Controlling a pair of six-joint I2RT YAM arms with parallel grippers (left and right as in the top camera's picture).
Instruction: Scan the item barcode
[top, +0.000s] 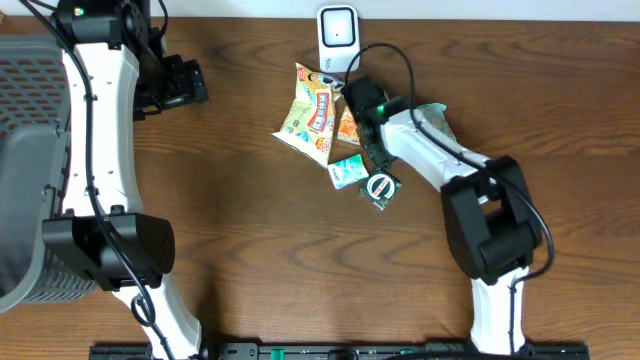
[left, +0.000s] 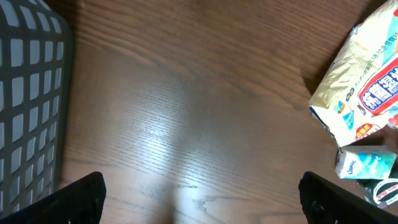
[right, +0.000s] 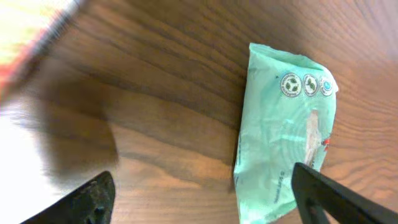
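Right wrist view: the right gripper (right: 208, 198) has its jaws spread wide and grips nothing. A mint-green packet (right: 286, 124) lies flat on the tabletop (right: 155, 81), partly under one finger and unclamped. The left gripper (left: 205, 200) is likewise open and empty, over bare wood beside a grey basket (left: 31, 93). Farther out sits a snack bag (top: 310, 110), and beyond it the white scanner (top: 338, 30). Nothing is being presented to the scanner, so any further scan probably starts with a fresh pickup.
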